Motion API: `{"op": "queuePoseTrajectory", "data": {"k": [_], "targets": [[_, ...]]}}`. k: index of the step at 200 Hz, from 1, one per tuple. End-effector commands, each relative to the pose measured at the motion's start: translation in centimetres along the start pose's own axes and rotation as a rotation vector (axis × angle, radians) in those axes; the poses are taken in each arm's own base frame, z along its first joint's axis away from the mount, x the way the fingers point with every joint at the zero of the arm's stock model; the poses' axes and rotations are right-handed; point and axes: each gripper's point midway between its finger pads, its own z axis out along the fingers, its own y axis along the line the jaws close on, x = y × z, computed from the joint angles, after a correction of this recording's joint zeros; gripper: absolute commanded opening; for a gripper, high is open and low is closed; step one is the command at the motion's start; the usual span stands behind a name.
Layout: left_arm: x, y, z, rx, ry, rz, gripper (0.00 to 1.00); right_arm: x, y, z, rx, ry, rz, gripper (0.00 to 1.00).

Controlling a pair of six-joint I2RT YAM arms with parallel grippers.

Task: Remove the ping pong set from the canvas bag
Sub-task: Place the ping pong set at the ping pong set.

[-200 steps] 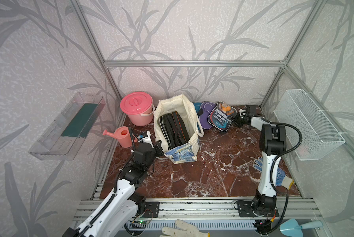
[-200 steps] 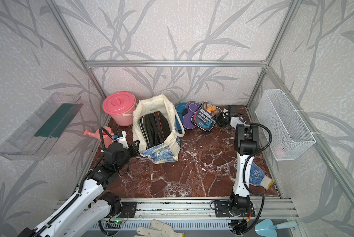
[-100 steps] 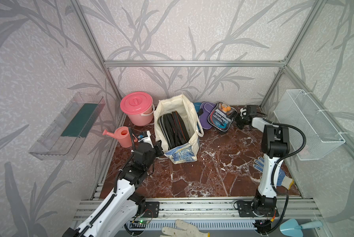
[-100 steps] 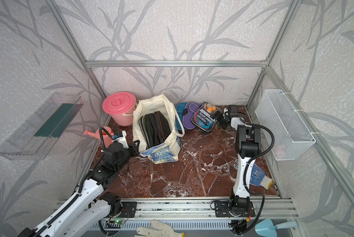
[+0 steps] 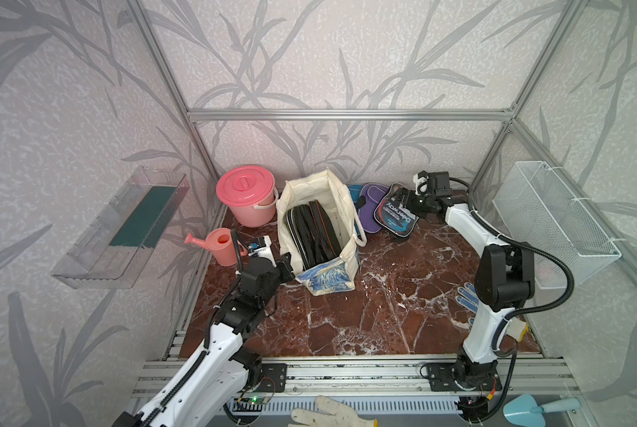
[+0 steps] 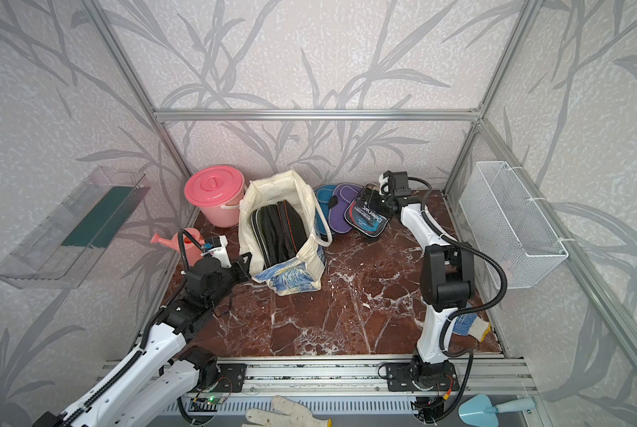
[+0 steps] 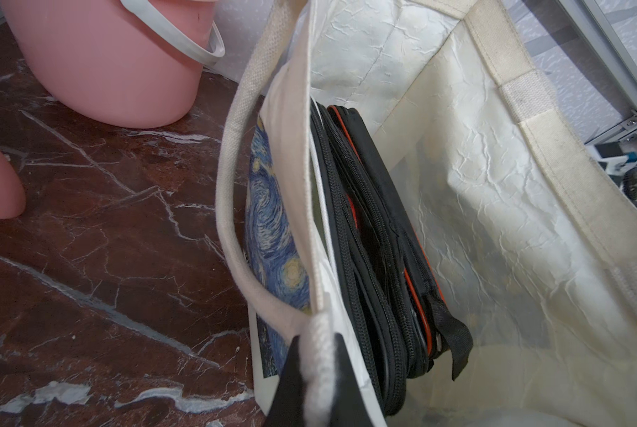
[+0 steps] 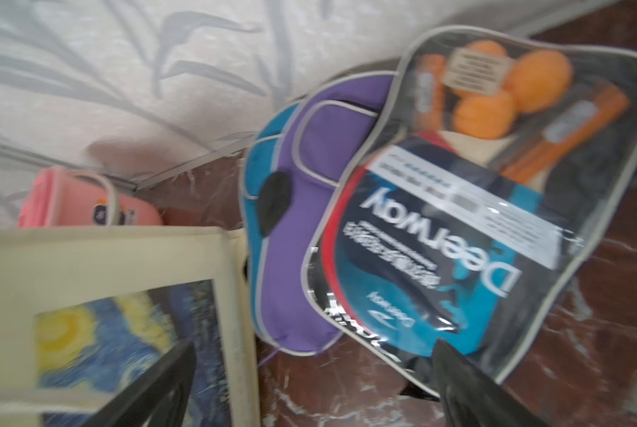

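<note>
Left wrist view puts us right at the bag (image 7: pixel 494 222), which stands upright toward the back left of the table (image 5: pixel 383 314); the left gripper (image 7: pixel 311 380) is pressed together on its near rim, just where the handle (image 7: pixel 232 185) joins. Inside, the black cases (image 7: pixel 376 258) stand on edge, packed against the wall on the left arm's side, long axes running front to back along the bag, zip tabs at the front end. We see three more already out, along the back edge between bag and back right corner: the teal case (image 8: pixel 252 177), the purple case (image 8: pixel 309 222) overlapping it, and the clear case (image 8: pixel 439 240) leaning on the purple one, its ball end toward the back edge and its round head toward the front. The right gripper (image 5: pixel 407 201) hangs just over the clear case with jaws spread, holding nothing. We judge the risks so: the black cases sit so tight that lifting one may drag its neighbour or the bag up; the pinch on thin cloth could slip and let the bag tip; the propped clear case may slide if brushed.
</note>
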Motion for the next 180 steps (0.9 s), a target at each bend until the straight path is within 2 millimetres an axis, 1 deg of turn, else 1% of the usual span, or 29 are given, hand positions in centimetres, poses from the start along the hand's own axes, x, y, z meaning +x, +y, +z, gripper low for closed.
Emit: {"op": "queuePoseTrajectory", "data": {"k": [1,26,51,61,80,82,85,119,140,150,152,154,180], "targets": [[-0.1,-0.6,-0.3,0.032,-0.003,0.004,0.0,-0.5,3.5,-2.9,0.004,-0.012,-0.099,0.99],[-0.2,-0.5,-0.3,0.032,-0.009,0.004,0.0,-0.1,8.4,-5.1,-0.038,-0.027,-0.192,0.99],[0.1,-0.4,-0.1,0.03,-0.005,0.001,0.0,0.7,12.8,-7.0,-0.087,-0.028,-0.272,0.99],[0.1,-0.4,0.1,0.028,-0.001,0.002,0.0,1.0,14.3,-7.8,-0.101,-0.031,-0.309,0.99],[0.1,-0.4,0.3,0.022,0.004,0.0,0.0,2.0,16.7,-8.3,-0.107,-0.029,-0.379,0.99],[0.2,-0.5,0.3,0.023,0.005,0.001,0.0,1.8,17.3,-9.3,-0.116,-0.044,-0.388,0.99],[0.2,-0.5,0.4,0.025,0.007,0.002,0.0,1.7,18.0,-10.0,-0.125,-0.057,-0.401,0.99],[0.1,-0.7,0.6,0.028,0.007,0.005,0.0,2.6,22.6,-12.6,-0.178,-0.072,-0.502,0.99],[0.1,-0.6,0.8,0.026,0.011,0.006,0.0,3.7,24.8,-13.3,-0.217,-0.054,-0.549,0.99],[0.1,-0.7,0.8,0.026,0.012,0.006,0.0,4.2,26.1,-14.1,-0.242,-0.053,-0.575,0.99],[0.1,-0.7,0.8,0.026,0.013,0.006,0.0,4.7,26.0,-13.1,-0.237,-0.033,-0.579,0.99],[0.1,-0.7,0.8,0.026,0.013,0.006,0.0,4.8,26.1,-12.9,-0.236,-0.027,-0.582,0.99],[0.0,-0.7,0.8,0.024,0.009,0.003,0.0,7.2,28.1,-12.2,-0.266,0.025,-0.643,0.99]]}}
